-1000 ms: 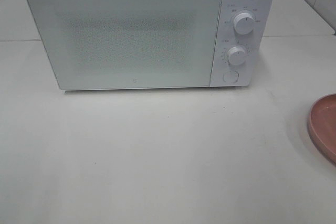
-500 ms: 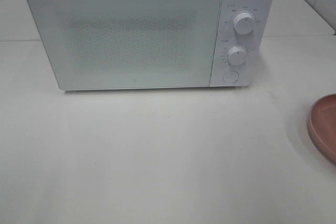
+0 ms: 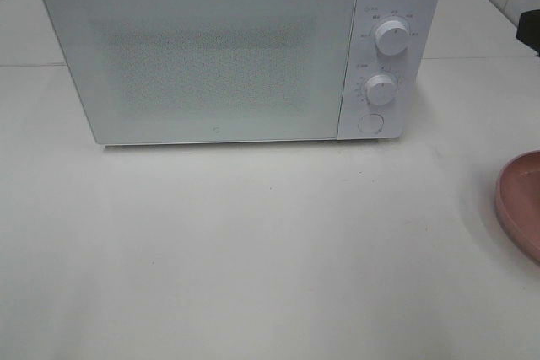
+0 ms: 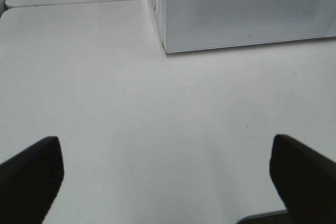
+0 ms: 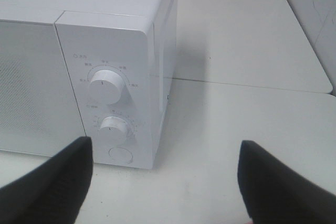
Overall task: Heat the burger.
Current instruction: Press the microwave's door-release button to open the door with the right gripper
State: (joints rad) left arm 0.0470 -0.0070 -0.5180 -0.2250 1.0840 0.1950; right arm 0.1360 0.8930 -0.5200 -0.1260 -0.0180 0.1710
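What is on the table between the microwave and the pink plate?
Nothing: bare table separates microwave and plate, seen in the exterior high view.

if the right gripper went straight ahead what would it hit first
The right gripper likely meets the microwave first, at its control-panel corner; depth is unclear, so perhaps the table before it.

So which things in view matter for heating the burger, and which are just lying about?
For the job: microwave, door shut; upper knob; lower knob; round button. The burger is not in view.
Lying about: pink plate, visible part bare; table.
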